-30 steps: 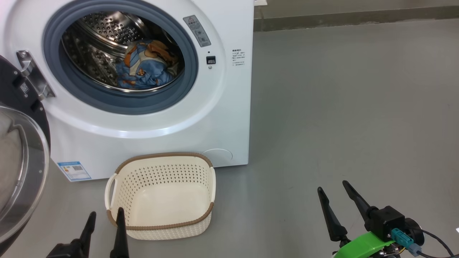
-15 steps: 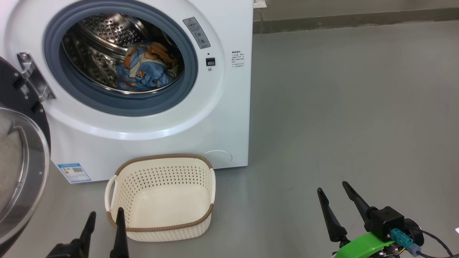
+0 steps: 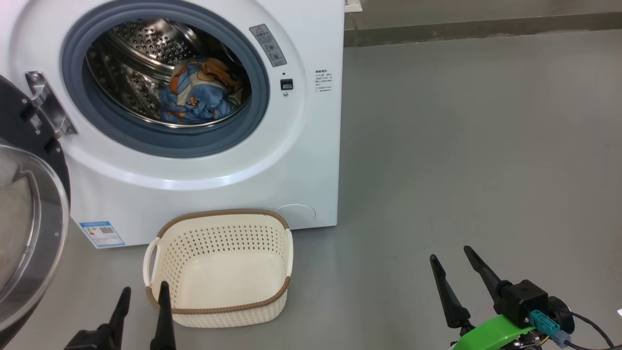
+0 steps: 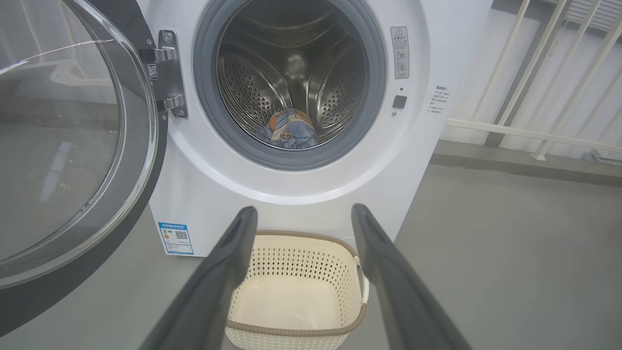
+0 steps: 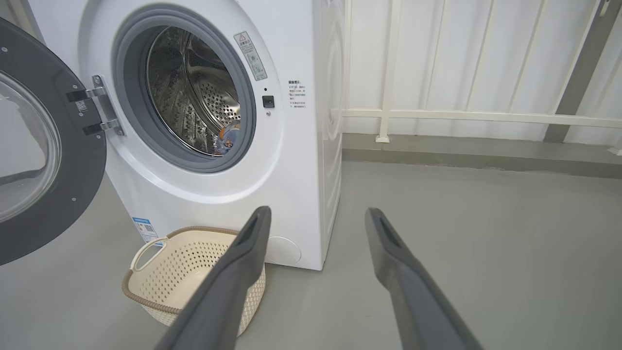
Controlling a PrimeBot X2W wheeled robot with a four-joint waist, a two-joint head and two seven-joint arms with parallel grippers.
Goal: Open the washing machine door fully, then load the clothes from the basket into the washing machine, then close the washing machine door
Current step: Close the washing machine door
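Observation:
The white washing machine (image 3: 296,160) stands with its black-rimmed glass door (image 3: 29,233) swung wide to the left on its steel hinge. Blue and orange clothes (image 3: 197,92) lie in the steel drum; the left wrist view shows the clothes (image 4: 287,135) low in the drum. The cream basket (image 3: 218,267) sits on the floor before the machine, with nothing in it. My left gripper (image 3: 143,290) is open just left of the basket's near corner. My right gripper (image 3: 452,255) is open over bare floor, well right of the basket. Both wrist views show their fingers (image 4: 228,257) (image 5: 243,257) spread with nothing between them.
Grey floor (image 3: 461,146) stretches to the right of the machine. A white railing (image 5: 461,115) and a low kerb run along the back wall. The open door's glass bowl (image 4: 63,141) bulges out at the left, close to my left arm.
The whole head view has shifted slightly; the camera moved. Both grippers stay open in the same places and nothing else has moved.

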